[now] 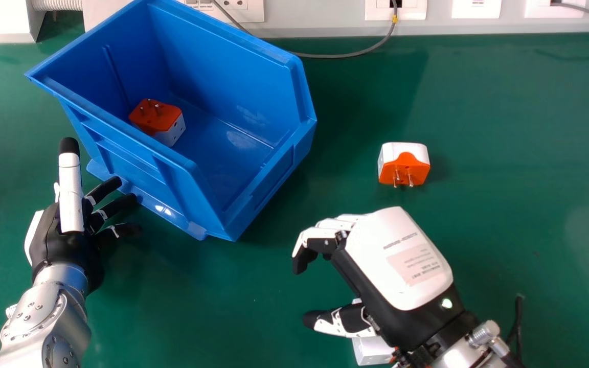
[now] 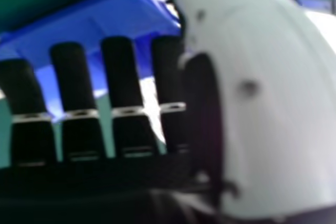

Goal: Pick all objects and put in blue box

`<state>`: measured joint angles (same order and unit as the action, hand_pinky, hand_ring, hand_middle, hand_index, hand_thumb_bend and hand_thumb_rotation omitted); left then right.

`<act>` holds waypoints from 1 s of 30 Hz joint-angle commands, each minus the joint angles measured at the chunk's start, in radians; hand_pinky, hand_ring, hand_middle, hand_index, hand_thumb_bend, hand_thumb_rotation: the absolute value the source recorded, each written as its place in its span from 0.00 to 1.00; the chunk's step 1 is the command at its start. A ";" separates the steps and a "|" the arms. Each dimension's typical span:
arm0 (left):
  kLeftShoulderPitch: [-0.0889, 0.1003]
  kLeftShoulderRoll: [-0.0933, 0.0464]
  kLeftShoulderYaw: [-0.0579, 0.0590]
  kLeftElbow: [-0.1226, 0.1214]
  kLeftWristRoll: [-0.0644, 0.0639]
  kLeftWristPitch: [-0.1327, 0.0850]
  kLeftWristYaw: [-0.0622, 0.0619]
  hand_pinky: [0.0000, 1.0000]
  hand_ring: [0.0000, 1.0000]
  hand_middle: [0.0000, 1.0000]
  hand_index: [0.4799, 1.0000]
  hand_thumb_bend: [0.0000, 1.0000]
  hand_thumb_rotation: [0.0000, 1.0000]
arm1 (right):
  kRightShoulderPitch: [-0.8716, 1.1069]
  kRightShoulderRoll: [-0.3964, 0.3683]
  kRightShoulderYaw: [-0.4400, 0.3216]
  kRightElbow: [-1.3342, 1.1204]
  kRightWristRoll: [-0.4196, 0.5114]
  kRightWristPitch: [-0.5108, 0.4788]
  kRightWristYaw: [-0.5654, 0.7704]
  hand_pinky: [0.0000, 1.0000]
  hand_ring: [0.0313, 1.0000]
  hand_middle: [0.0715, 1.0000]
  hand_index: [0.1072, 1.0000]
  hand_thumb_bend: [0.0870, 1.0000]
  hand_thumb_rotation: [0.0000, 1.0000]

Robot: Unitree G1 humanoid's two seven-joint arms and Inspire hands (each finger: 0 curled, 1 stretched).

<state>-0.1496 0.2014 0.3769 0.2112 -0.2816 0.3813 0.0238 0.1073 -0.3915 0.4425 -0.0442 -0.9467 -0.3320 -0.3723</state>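
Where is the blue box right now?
The blue box stands upper left in the head view, beside the left hand, with a plug adapter inside.

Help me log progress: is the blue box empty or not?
Not empty: inside the blue box, an orange and white plug adapter lies with its pins pointing up.

the left forearm (image 1: 41, 327), silver, comes in at the head view's lower left; its hand (image 1: 64, 245) is open, thumb (image 1: 71, 191) straight forward, dark-tipped fingers (image 1: 115, 204) spread apart toward the right. the right hand (image 1: 397, 260) lies right of centre, white back upward, fingers gently bent leftward, thumb (image 1: 343, 319) held well away from them. in the right hand view its fingers (image 2: 119, 72) sit side by side with gaps between.
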 commanded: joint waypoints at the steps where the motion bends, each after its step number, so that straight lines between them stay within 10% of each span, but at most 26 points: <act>1: 0.015 -0.005 0.001 0.012 0.005 0.022 0.010 0.64 0.72 0.82 0.79 0.87 0.94 | -0.025 0.010 -0.022 0.009 0.022 -0.036 -0.061 0.36 0.47 0.50 0.42 0.45 0.00; 16: 0.011 -0.003 -0.003 0.032 0.011 0.007 0.010 0.64 0.72 0.82 0.78 0.87 0.94 | -0.113 0.033 -0.067 0.165 0.032 -0.119 -0.307 0.37 0.47 0.51 0.41 0.45 0.00; 24: 0.015 -0.003 -0.004 0.021 0.009 0.013 0.012 0.64 0.72 0.82 0.78 0.87 0.94 | 0.001 -0.007 -0.090 -0.115 0.066 0.155 0.204 0.37 0.46 0.51 0.42 0.45 0.00; 30: 0.016 -0.001 -0.003 0.014 0.007 0.023 0.009 0.63 0.72 0.82 0.78 0.87 0.94 | 0.036 -0.037 -0.101 -0.272 0.079 0.294 0.504 0.58 0.69 0.73 0.67 0.72 0.22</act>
<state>-0.1535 0.2033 0.3774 0.2168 -0.2811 0.3800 0.0272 0.1443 -0.4251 0.3530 -0.2652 -0.8734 -0.0630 0.0877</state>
